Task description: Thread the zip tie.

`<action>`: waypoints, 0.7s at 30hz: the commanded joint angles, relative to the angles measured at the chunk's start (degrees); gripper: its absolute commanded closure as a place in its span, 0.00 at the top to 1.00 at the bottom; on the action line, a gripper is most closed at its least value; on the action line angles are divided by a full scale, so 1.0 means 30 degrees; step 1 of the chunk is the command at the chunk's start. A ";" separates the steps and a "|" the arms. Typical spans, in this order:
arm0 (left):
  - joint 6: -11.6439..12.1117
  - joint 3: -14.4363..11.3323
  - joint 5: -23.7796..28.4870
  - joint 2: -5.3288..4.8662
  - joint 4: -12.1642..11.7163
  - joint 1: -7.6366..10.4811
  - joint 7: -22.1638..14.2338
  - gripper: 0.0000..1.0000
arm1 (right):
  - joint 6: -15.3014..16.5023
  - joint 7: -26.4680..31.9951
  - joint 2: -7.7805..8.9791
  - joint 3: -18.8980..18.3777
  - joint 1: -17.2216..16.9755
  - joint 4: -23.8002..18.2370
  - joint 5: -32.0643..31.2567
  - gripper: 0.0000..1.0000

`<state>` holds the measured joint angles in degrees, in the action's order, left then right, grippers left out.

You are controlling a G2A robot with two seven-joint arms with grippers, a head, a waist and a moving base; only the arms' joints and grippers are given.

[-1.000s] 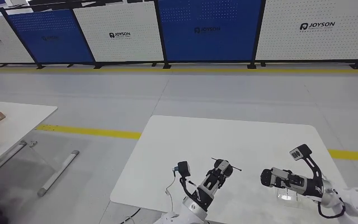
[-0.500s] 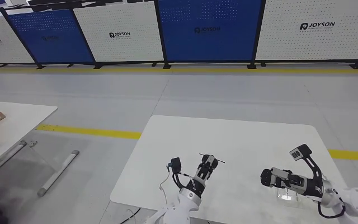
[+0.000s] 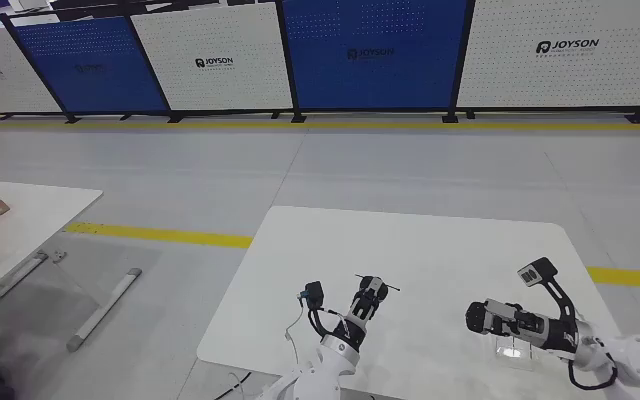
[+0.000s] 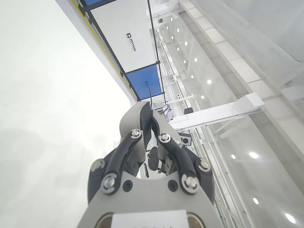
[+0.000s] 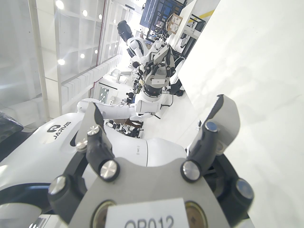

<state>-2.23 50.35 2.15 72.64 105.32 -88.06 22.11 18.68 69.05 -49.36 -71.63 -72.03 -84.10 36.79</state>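
A thin black zip tie (image 3: 379, 285) is pinched crosswise in my left gripper (image 3: 371, 292), held just above the near part of the white table (image 3: 420, 245). From the left wrist, the fingertips (image 4: 145, 116) are pressed together and a short length of the zip tie (image 4: 149, 94) sticks out past them. My right gripper (image 3: 476, 318) hangs over the table's near right side, well apart from the tie. Its two fingers (image 5: 95, 115) stand wide apart with nothing between them. The left gripper (image 5: 166, 54) shows farther off in the right wrist view.
A small clear object (image 3: 512, 350) sits on the table under the right arm. Blue and white pegboard panels (image 3: 375, 55) line the far side of the floor. Another white table (image 3: 40, 210) stands at the left.
The left arm has pulled back to the left with the zip tie still in its gripper, then stopped. The right arm has stayed still.
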 commanded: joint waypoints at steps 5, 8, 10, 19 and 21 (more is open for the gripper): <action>0.0168 0.0005 0.0259 0.0025 0.0121 0.0006 -0.0120 0.00 | 0.0000 0.0000 0.0000 0.0000 0.0000 0.0000 0.0000 1.00; 0.0685 0.0014 0.0133 0.0075 0.0681 -0.0174 0.0057 0.00 | 0.0000 0.0000 0.0000 0.0000 0.0000 0.0000 0.0000 1.00; 0.1017 -0.0037 -0.0223 0.0095 0.1349 -0.0414 0.0268 0.00 | 0.0000 0.0000 0.0000 0.0000 0.0000 0.0000 0.0000 1.00; 0.1489 -0.0116 -0.2405 -0.0003 0.4967 -0.2066 0.0655 0.00 | 0.0000 0.0000 0.0000 0.0000 0.0000 0.0000 0.0000 1.00; 0.1438 -0.0105 -0.2539 -0.0016 0.5081 -0.2193 0.0641 0.00 | 0.0000 0.0000 0.0000 0.0000 0.0000 0.0000 0.0000 1.00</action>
<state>2.13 50.02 -5.40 72.60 120.57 -94.58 24.04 18.68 69.05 -49.36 -71.63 -72.03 -84.10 36.79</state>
